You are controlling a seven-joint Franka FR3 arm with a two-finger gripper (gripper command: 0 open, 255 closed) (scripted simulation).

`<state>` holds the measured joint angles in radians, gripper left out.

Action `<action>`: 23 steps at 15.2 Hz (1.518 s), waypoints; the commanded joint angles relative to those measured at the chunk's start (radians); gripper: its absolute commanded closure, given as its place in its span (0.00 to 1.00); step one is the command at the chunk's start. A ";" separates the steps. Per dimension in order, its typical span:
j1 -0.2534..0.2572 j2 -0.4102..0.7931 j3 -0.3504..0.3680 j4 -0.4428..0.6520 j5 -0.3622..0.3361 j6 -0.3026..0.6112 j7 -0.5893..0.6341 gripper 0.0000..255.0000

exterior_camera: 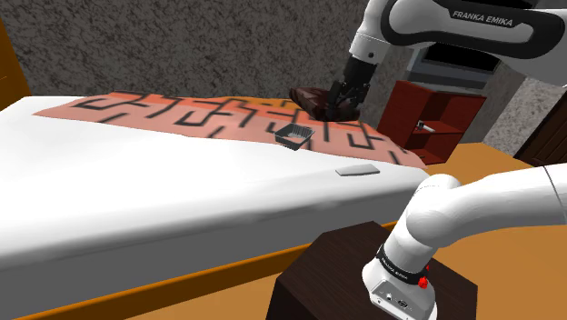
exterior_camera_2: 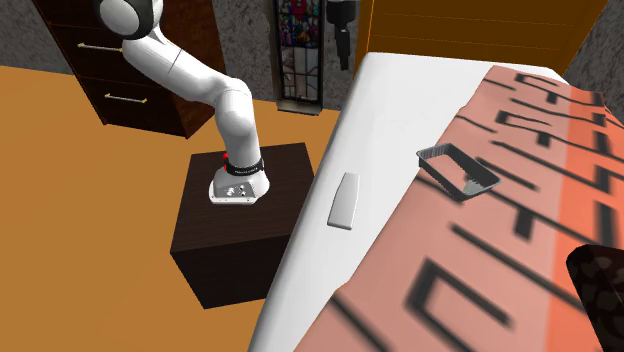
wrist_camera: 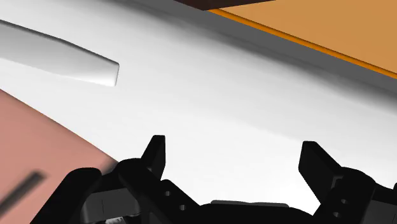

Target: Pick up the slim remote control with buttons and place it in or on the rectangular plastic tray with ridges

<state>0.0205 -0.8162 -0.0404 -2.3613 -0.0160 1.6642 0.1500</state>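
- Wide open at the pincer [wrist_camera: 238, 153]: fingers well apart, nothing clasped between them.
- Hangs above the bed [exterior_camera: 136, 191], apart from the remote [wrist_camera: 57, 54].
- Lies flat on the white sheet, this remote [exterior_camera_2: 344, 200], near the edge of the patterned runner [exterior_camera_2: 520, 240], between the stand [exterior_camera_2: 240, 225] and the tray [exterior_camera_2: 457, 168], touching neither.
- Rests on the runner close to its edge, the grey tray [exterior_camera: 295, 136], near the remote.
- For the step in hand, judged as the approach: centre over the remote's middle, turn the wrist so the fingers straddle the narrow width, not the length.
- Come down slowly until the tips sit beside the long edges; expect a low, flat body on bedding that probably gives, so close low and lift straight.
- Hard to make out: no buttons, only a plain white surface; likewise the tray's ridges.
- Cut off in the wrist view: one end of the remote.
- Unclear: a dark brown lump [exterior_camera: 312, 95] by the pincer, also clipped at the second exterior view's corner.
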 commanded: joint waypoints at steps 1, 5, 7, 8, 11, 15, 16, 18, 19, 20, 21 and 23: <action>0.000 0.000 0.000 0.000 0.000 0.000 0.000 0.00; 0.028 -0.087 -0.093 -0.128 -0.066 0.027 -0.208 0.00; 0.037 -0.123 -0.145 -0.181 -0.108 0.040 -0.314 0.00; 0.040 -0.138 -0.173 -0.206 -0.132 0.047 -0.367 0.00; 0.046 -0.170 -0.262 -0.267 -0.208 0.071 -0.530 0.00; 0.051 -0.177 -0.394 -0.321 -0.321 0.115 -0.752 0.00; 0.052 -0.172 -0.429 -0.329 -0.351 0.129 -0.807 0.00; 0.059 -0.153 -0.502 -0.339 -0.410 0.161 -0.917 0.00; 0.064 -0.139 -0.539 -0.341 -0.439 0.179 -0.972 0.00; 0.070 -0.122 -0.577 -0.340 -0.468 0.198 -1.027 0.00; 0.079 -0.103 -0.615 -0.338 -0.495 0.219 -1.081 0.00; 0.103 -0.058 -0.695 -0.326 -0.547 0.263 -1.188 0.00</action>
<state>0.1099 -0.8993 -0.6926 -2.6974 -0.5348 1.9050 -0.9760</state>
